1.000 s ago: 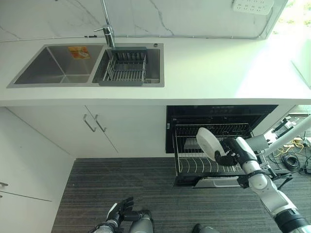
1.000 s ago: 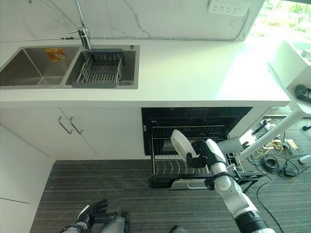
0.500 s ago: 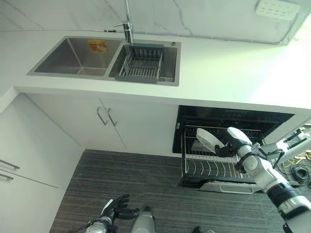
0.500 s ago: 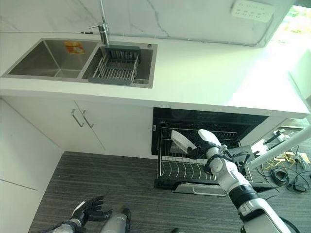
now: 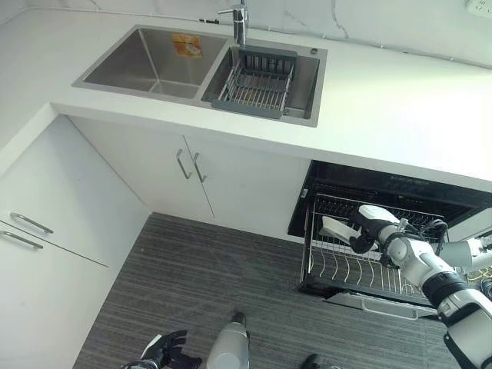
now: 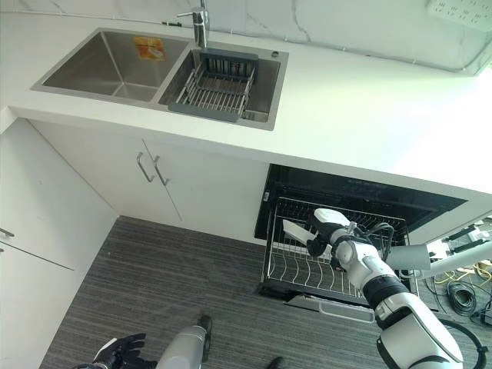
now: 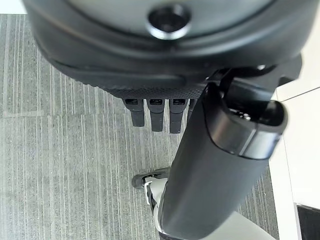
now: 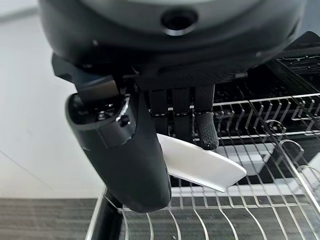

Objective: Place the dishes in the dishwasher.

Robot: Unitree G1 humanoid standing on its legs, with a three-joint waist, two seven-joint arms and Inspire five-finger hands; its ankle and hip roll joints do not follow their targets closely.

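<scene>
My right hand (image 5: 367, 232) is shut on a white plate (image 5: 335, 228), thumb on one face and fingers (image 8: 205, 126) on the other. The plate (image 8: 202, 168) lies tilted, nearly edge-on, just above the left part of the pulled-out wire rack (image 5: 347, 267) of the open dishwasher (image 6: 361, 201). I cannot tell whether the plate touches the rack's tines. The rack (image 8: 260, 150) looks bare around it. My left hand (image 5: 164, 350) hangs low over the floor, fingers (image 7: 156, 111) straight and holding nothing.
A double sink (image 5: 146, 63) is set in the white counter (image 5: 400, 108), with a grey drying basket (image 5: 257, 78) in its right basin under the faucet (image 5: 240, 14). White cabinet doors (image 5: 192, 165) and drawers (image 5: 46, 238) stand left of the dishwasher. Grey striped floor (image 5: 207, 284) lies below.
The camera has swung, shifting the whole picture. My right hand has lowered the plate and turned it nearly edge-on over the rack's left side. The left hand stays low.
</scene>
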